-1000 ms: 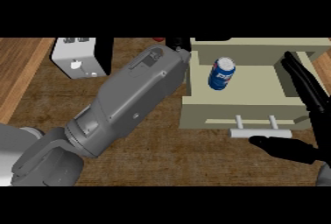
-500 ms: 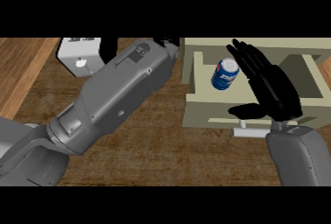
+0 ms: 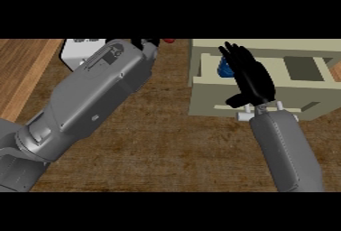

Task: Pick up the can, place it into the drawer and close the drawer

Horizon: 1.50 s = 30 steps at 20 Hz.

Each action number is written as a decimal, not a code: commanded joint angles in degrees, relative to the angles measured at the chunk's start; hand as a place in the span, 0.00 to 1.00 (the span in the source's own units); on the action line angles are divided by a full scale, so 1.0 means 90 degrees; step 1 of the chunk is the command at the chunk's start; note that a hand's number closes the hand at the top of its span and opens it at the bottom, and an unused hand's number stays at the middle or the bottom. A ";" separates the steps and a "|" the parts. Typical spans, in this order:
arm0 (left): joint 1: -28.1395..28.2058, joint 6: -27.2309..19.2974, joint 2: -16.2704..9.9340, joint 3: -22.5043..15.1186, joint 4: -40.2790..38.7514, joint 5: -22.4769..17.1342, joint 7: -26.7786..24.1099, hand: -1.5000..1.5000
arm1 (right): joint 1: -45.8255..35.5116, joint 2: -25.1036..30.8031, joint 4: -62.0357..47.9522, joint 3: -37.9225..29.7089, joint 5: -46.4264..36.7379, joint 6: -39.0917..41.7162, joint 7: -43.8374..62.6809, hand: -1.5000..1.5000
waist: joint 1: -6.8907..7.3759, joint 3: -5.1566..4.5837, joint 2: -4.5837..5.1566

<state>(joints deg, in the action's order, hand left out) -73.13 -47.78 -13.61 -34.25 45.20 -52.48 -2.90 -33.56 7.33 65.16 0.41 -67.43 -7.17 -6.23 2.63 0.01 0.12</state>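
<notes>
Right hand (image 3: 251, 80) hangs over the open drawer (image 3: 206, 97), fingers straight and spread, holding nothing. The can (image 3: 223, 68) sits in the drawer just left of the fingertips, mostly hidden behind them. The handle (image 3: 246, 115) lies directly under the wrist. To close cleanly, drop the palm behind that handle and push straight in (no sideways drift). The left hand (image 3: 145, 43) is barely visible beyond its forearm; I cannot tell its fingers.
</notes>
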 commanded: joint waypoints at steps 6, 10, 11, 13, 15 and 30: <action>0.0547 -0.0235 -0.0502 -0.0066 0.1012 0.0309 0.0458 0.00 | -0.0932 0.0249 -0.2565 -0.0490 -0.0520 -0.1713 -0.0350 0.00 | 0.0072 0.0009 0.0035; 0.0607 -0.0014 -0.0810 0.0105 0.1225 0.0344 0.0567 0.00 | -0.1384 -0.0132 -0.3276 -0.0518 -0.0773 -0.2394 -0.0039 0.00 | 0.0095 0.0008 0.0060; 0.0905 0.0100 -0.0901 0.0099 0.1423 0.0352 0.0458 0.00 | -0.1452 0.0071 -0.3388 -0.0711 -0.0565 -0.2438 -0.0308 0.00 | 0.0124 0.0008 0.0063; 0.0715 0.0123 -0.1049 0.0233 0.1338 0.0336 0.0721 0.00 | -0.1616 0.0145 -0.3648 -0.0787 -0.0616 -0.2590 -0.0299 0.00 | 0.0051 0.0009 0.0068; 0.0931 0.0067 -0.1108 0.0108 0.1603 0.0402 0.0795 0.00 | -0.1848 0.0023 -0.3987 -0.0806 -0.0773 -0.2882 -0.0100 0.00 | 0.0154 0.0009 0.0074; 0.0988 -0.0018 -0.1386 0.0195 0.2228 0.0737 0.1081 0.00 | -0.3546 0.0449 -0.5554 -0.1291 -0.0876 -0.3617 0.0054 0.00 | 0.0331 0.0014 0.0184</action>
<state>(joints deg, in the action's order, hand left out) -64.21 -47.81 -25.78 -32.67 63.97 -46.66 6.60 -61.45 11.52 17.16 -10.56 -74.97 -37.81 -7.33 5.01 0.10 1.48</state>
